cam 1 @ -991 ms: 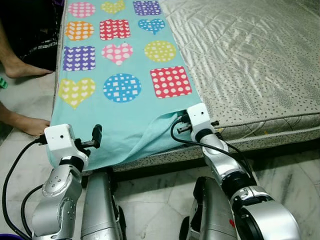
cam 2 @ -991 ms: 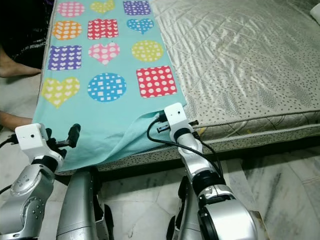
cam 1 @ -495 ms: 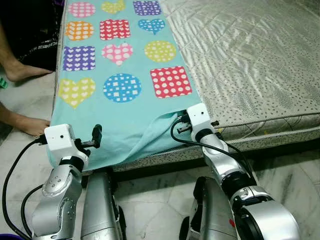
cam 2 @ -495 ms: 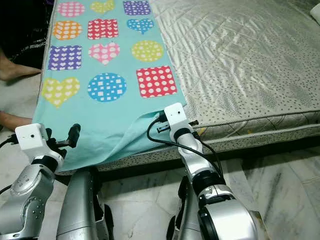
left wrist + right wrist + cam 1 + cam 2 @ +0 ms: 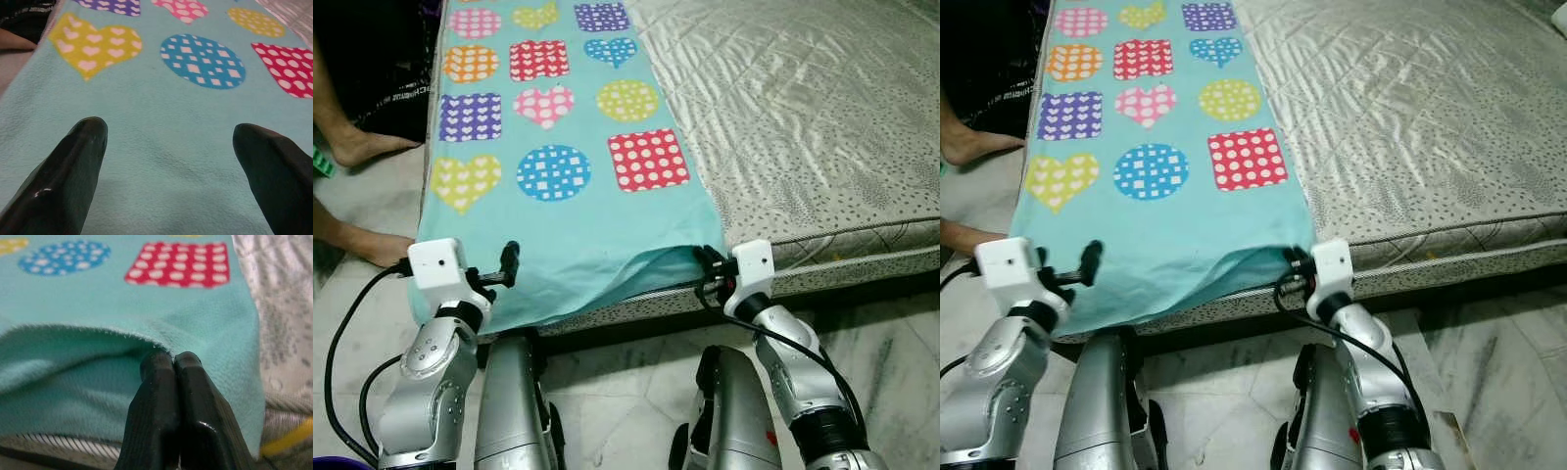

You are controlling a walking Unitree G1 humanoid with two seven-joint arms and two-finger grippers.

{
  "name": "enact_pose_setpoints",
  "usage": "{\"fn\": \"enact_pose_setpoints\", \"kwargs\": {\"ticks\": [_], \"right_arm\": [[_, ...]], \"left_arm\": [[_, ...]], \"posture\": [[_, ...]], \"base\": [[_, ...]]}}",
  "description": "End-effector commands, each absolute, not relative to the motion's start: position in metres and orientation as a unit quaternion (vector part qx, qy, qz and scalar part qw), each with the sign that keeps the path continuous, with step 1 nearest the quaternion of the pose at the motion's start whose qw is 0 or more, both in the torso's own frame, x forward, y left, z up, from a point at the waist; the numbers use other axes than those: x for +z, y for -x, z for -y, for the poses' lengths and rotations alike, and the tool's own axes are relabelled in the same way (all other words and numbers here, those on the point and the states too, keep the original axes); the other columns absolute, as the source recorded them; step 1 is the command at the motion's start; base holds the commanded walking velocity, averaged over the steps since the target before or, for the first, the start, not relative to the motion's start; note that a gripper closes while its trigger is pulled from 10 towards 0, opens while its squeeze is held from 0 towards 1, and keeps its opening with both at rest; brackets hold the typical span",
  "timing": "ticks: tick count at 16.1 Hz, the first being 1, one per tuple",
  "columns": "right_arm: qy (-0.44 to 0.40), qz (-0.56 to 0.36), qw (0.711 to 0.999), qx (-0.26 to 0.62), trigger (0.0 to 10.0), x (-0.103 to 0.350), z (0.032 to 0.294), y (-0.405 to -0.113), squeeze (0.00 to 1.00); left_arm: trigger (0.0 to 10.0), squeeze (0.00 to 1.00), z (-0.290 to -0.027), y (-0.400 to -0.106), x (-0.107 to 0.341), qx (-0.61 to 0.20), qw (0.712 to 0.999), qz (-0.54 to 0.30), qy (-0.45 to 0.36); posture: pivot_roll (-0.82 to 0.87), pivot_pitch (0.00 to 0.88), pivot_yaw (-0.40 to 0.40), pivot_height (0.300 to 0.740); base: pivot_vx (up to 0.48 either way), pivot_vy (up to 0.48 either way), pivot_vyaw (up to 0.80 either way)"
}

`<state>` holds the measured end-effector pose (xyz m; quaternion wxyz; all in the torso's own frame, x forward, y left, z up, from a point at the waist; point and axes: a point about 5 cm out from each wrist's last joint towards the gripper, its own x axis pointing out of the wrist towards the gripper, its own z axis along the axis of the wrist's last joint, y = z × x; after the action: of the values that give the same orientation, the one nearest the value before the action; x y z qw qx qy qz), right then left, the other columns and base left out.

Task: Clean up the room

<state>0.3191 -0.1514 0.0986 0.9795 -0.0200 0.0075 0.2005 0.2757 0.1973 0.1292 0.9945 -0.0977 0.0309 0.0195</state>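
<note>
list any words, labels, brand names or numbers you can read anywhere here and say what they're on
None can be read.
The turquoise fleece blanket carries only dotted hearts, circles and squares, no lettering.
The grey quilted mattress has a fine speckled print, no label in sight.
The white camera blocks on the left gripper and right gripper show no markings.

No legible text, labels, brands, numbers or signs observed on any surface; printed shapes carry no lettering.
</note>
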Motion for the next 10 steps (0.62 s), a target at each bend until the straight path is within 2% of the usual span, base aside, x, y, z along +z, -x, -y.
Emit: {"fn": "enact_pose_setpoints", "kwargs": {"ticks": [1,5,10], "right_arm": [[0.016,-0.021,0.978,0.207,0.0,0.094,0.152,-0.314,0.0],[0.009,-0.031,0.974,0.222,0.0,0.098,0.16,-0.303,0.0],[0.039,-0.045,0.973,0.223,0.0,0.1,0.182,-0.293,0.0]], "left_arm": [[10.0,0.0,-0.202,-0.273,0.123,0.029,0.994,-0.044,0.098],[10.0,0.0,-0.204,-0.273,0.122,0.032,0.994,-0.044,0.098],[10.0,0.0,-0.202,-0.273,0.122,0.029,0.994,-0.041,0.101]], "posture": [[0.07,0.207,-0.03,0.501],[0.06,0.207,-0.03,0.501],[0.05,0.21,-0.03,0.501]], "base": [[0.0,0.0,0.0],[0.0,0.0,0.0],[0.0,0.0,0.0]]}}
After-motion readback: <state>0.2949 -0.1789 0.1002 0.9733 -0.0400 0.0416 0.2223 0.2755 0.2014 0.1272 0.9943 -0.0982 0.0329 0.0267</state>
